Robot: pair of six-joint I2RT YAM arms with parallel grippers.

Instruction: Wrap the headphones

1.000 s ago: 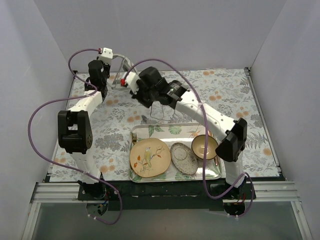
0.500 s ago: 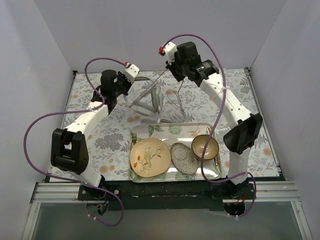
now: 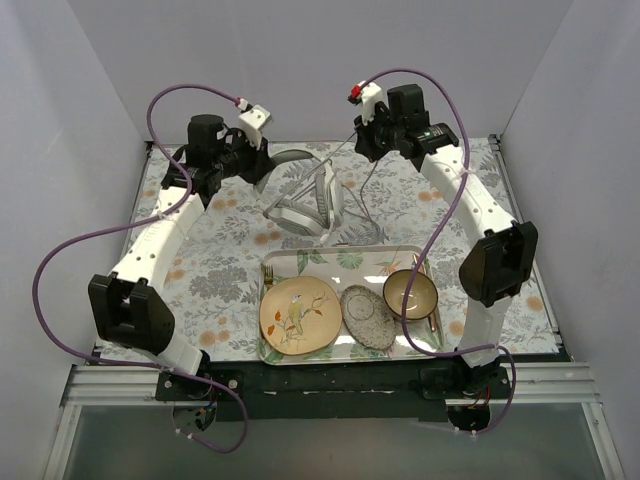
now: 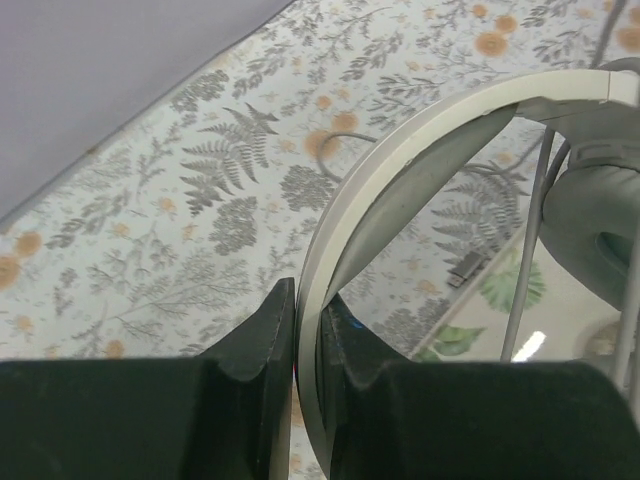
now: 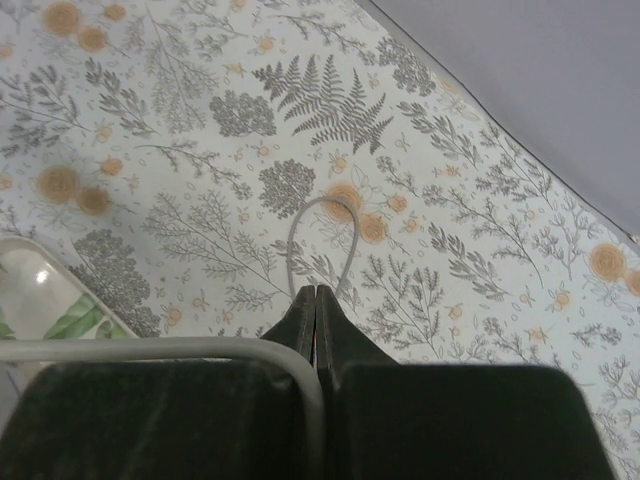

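top external: headphones [image 3: 300, 200] hang just beyond the tray [image 3: 340, 250]. the right gripper [image 3: 365, 145] has swung away from the left gripper [image 3: 258, 158], drawing the cable [image 3: 365, 188] out for another turn. left wrist: jaws clamped on the headband [image 4: 400, 165]. right wrist: jaws pinched together on the cable.
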